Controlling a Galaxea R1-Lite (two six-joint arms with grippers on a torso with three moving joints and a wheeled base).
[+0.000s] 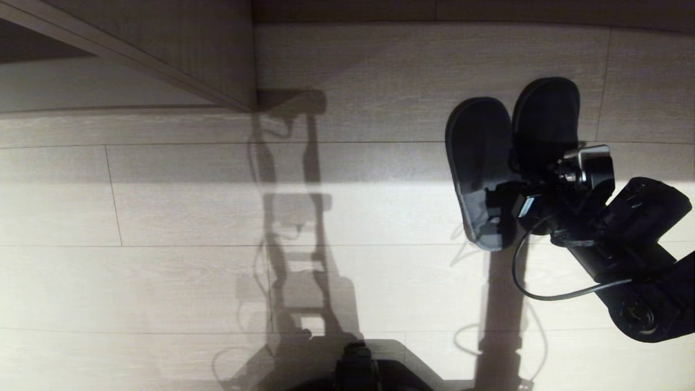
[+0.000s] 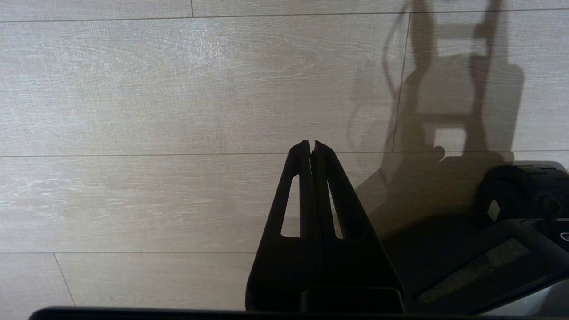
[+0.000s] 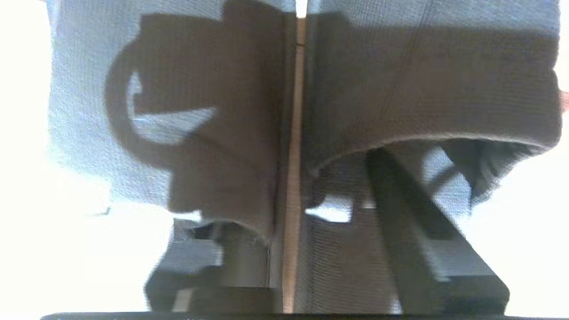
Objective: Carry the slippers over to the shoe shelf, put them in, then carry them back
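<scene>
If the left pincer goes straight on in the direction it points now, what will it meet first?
Most likely the bare wooden floor. The left pincer points at the boards, with nothing visible between; the depth is hard to judge.

Pale wood-plank floor [image 1: 163,217] with a pair of slippers [image 1: 480,163] lying side by side on it

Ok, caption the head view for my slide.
Right gripper reaches into the pair of slippers lying side by side on the wood-grain floor, right of the shoe shelf.
</scene>
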